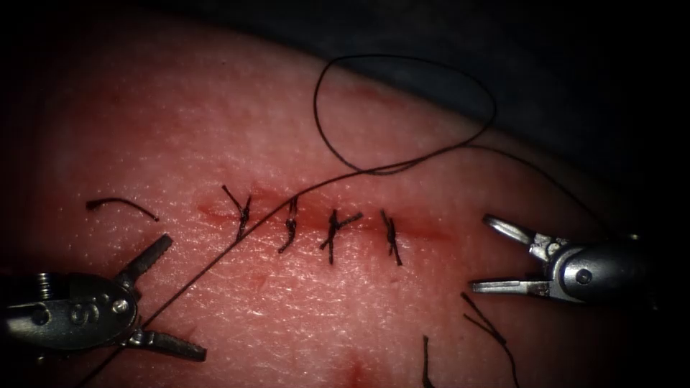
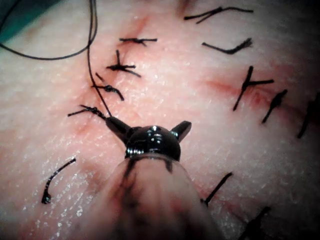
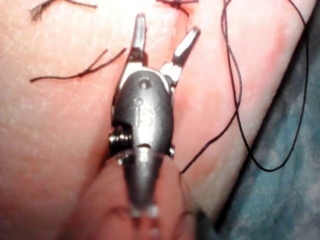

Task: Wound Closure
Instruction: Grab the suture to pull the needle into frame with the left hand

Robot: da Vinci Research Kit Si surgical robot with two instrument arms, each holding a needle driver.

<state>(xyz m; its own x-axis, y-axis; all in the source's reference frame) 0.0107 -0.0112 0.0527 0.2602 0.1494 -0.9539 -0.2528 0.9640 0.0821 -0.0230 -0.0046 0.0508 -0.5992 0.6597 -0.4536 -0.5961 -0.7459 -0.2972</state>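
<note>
The long dark suture thread (image 1: pixel 237 243) runs diagonally between the spread jaws of the left steel claw (image 1: pixel 167 299), lower left; the right steel claw (image 1: pixel 483 253), also spread, holds nothing.

I lose the thread (image 1: pixel 405 167) where it runs off the endoscope view's bottom edge beside my left tool (image 1: pixel 177 298), so its end is out of sight. Its other run fades into the dark near the right tool (image 1: pixel 480 253). I cannot make out the needle. A cut end (image 1: pixel 425 363) is clipped by the bottom edge.
</note>
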